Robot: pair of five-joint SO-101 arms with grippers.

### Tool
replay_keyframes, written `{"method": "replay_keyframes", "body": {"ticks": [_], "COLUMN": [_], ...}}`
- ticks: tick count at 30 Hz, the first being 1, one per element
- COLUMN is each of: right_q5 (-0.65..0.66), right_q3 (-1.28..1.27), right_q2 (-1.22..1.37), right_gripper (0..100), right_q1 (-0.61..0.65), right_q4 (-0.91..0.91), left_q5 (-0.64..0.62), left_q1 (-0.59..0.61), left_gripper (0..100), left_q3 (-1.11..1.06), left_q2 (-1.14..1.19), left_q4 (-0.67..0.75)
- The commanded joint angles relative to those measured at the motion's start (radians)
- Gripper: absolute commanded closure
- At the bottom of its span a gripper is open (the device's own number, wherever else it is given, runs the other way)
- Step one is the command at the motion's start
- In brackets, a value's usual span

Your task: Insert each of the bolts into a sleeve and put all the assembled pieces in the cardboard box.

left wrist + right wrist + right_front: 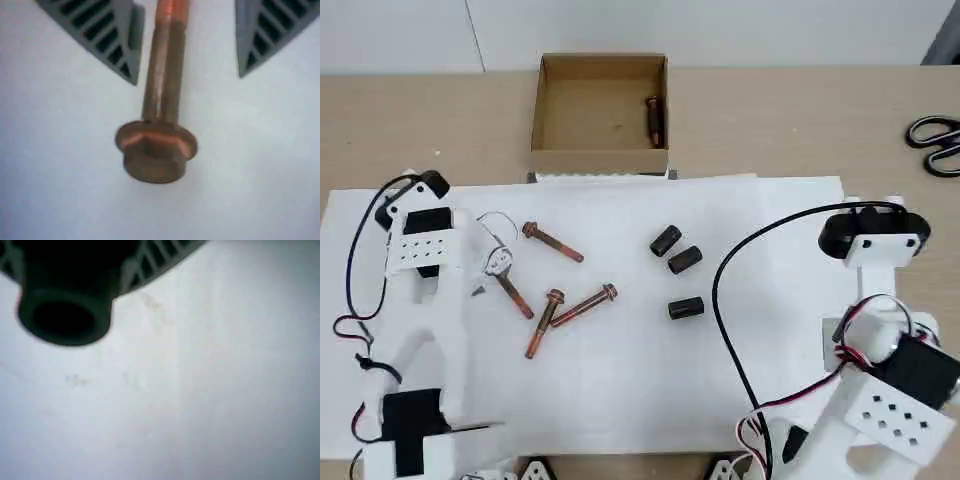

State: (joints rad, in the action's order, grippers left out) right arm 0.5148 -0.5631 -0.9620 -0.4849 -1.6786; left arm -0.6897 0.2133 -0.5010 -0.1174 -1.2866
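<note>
**benchnoob:** where's everything sitting at the moment?

**armwatcher:** The cardboard box (548, 110) is sitting top centre in the high view. One finished piece (653, 118), a bolt in its sleeve, is lying inside against the right wall. Below the box, a white sheet (620, 400) is covering most of the tan surface (420, 120). Three loose sleeves (684, 260) are lying on the sheet just right of centre. Three spare bolts (552, 242) are lying left of centre.

**benchnoob:** and the end effectors, are they gripping anything?

**armwatcher:** The left end effector (498, 262) is sitting at the left of the frame, right at the end of a fourth bolt (515, 295). In its wrist cam the left end effector (187, 79) is gaping wide. The fourth bolt (159, 150) is lying on the sheet with its shaft running between the tips. Neither finger is touching it, so it isn't gripping anything.

The right arm (885, 415) is parked at the lower right. The right end effector (75, 270) is clamping a black sleeve (64, 317). The sleeve's open end is facing the camera and it's hanging above the sheet.

**benchnoob:** anything else lying around?

**armwatcher:** just scissors (935, 140) at the far right edge.
</note>
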Motion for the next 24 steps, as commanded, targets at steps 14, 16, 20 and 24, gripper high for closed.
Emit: {"method": "replay_keyframes", "body": {"ticks": [14,16,20,24], "right_q5": [0.005,0.005,0.002,-0.031], "right_q3": [0.006,0.006,0.005,0.005], "right_q2": [-0.008,-0.008,-0.008,-0.008], "right_gripper": [99.5,99.5,99.5,99.5], "right_q1": [-0.007,0.005,0.041,0.073], "right_q4": [0.005,0.004,0.002,0.004], "left_q5": [0.008,0.008,0.008,0.008], "left_q1": [-0.003,-0.002,-0.002,-0.002], "left_gripper": [87,87,87,87], "left_q3": [0.033,0.036,0.035,0.031], "left_q2": [0.081,0.110,0.149,0.166], "left_q4": [0.081,0.081,0.103,0.132]}}
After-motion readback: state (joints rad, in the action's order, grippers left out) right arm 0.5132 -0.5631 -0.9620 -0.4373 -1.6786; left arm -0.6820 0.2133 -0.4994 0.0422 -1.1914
